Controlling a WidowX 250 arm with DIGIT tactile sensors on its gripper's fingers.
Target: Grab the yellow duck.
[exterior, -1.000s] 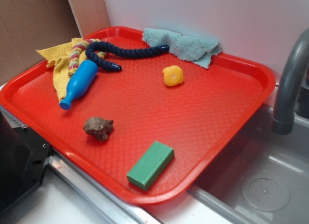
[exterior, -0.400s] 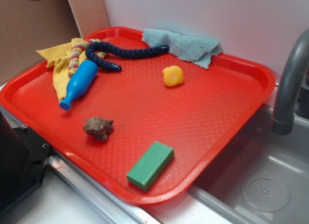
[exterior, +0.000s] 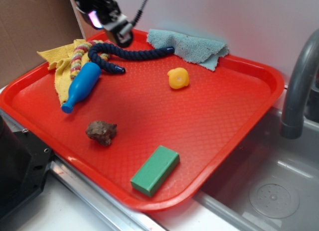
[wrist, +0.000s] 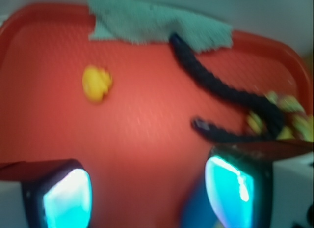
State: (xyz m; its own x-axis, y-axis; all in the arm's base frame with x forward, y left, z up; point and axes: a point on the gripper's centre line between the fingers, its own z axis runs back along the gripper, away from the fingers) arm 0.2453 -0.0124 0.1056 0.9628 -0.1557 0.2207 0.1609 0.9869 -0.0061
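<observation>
The yellow duck [exterior: 178, 77] sits free on the red tray [exterior: 214, 121], toward its back middle. In the wrist view the yellow duck [wrist: 96, 82] lies upper left on the tray [wrist: 147, 129], well ahead of the fingers. My gripper [exterior: 118, 33] hangs at the tray's back left corner, above the dark rope, far to the left of the duck. Its two fingers stand wide apart with red tray and part of the blue bottle seen between them, so the gripper [wrist: 147, 196] is open and holds nothing.
A dark blue rope [exterior: 134, 54], a blue bottle [exterior: 82, 85], a yellow cloth [exterior: 61, 66] and a teal cloth [exterior: 192, 46] lie along the tray's back. A brown lump [exterior: 101, 132] and a green block [exterior: 155, 170] sit nearer. A grey faucet [exterior: 299, 81] and sink are at the right.
The gripper has come into the exterior view from the top left and now hangs over the tray's back left corner. The things on the tray have not moved.
</observation>
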